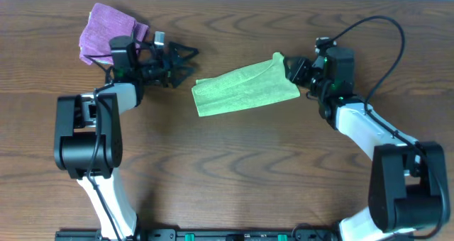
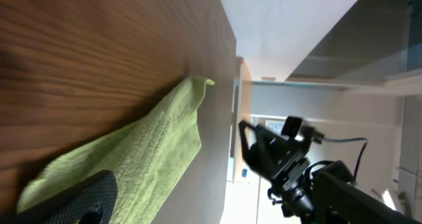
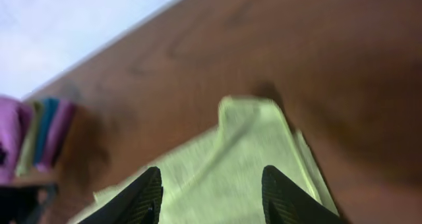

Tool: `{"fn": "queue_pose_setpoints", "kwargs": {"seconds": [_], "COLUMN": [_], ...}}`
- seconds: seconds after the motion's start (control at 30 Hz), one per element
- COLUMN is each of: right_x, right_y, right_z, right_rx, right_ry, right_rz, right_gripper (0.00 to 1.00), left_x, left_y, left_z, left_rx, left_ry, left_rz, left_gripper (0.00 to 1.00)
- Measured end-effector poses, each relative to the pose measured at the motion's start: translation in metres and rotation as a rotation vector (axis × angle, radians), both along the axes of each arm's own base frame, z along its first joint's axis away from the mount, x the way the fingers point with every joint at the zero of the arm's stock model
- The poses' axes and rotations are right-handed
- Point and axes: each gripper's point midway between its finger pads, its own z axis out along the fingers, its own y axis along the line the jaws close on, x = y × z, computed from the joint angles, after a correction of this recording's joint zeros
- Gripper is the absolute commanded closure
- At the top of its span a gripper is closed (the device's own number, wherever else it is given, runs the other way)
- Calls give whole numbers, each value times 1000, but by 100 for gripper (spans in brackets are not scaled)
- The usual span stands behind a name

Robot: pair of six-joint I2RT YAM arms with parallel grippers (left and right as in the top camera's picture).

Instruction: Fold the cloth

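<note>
The lime-green cloth (image 1: 245,90) lies on the wooden table in the middle, a long strip slanting up to the right. My right gripper (image 1: 293,69) is half open at the cloth's right end. In the right wrist view its two fingers (image 3: 212,196) spread over the cloth (image 3: 244,151) and hold nothing. My left gripper (image 1: 182,62) is open and empty just left of the cloth's left end, apart from it. In the left wrist view the cloth (image 2: 142,151) stretches away, and one dark finger (image 2: 72,201) shows at the bottom left.
A folded purple cloth (image 1: 105,30) lies at the back left behind my left arm, also in the right wrist view (image 3: 13,145). The table's far edge (image 1: 227,0) runs close behind both grippers. The right arm (image 2: 290,165) shows across in the left wrist view.
</note>
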Motion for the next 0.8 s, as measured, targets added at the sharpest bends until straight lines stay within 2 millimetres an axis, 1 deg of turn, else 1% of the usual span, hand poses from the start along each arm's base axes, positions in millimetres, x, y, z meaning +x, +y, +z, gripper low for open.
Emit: {"fn": "queue_pose_setpoints", "kwargs": {"seconds": [0.03, 0.1, 0.2, 0.33, 0.47, 0.6, 0.8], "right_x": [3, 8, 20, 28, 31, 34, 31], "right_y": [1, 4, 16, 34, 43, 42, 32], "right_z": [-1, -10, -32, -39, -36, -33, -41], "right_rx": [6, 16, 17, 0, -37, -63, -105], "right_ry": [-1, 20, 66, 89, 107, 101, 130], "right_rz": [-9, -22, -28, -20, -37, -62, -108], "right_gripper": [53, 53, 54, 55, 56, 56, 58], "left_x": [-1, -2, -2, -2, -1, -1, -1], "left_y": [-3, -8, -10, -9, -9, -9, -9], "left_z": [0, 0, -1, -1, -1, -1, -1], "left_rx": [1, 2, 4, 6, 9, 9, 9], "left_ry": [0, 0, 0, 0, 0, 0, 0], "left_rz": [-5, -15, -15, -11, -6, -5, -5], "left_gripper": [5, 5, 5, 5, 5, 5, 5]}}
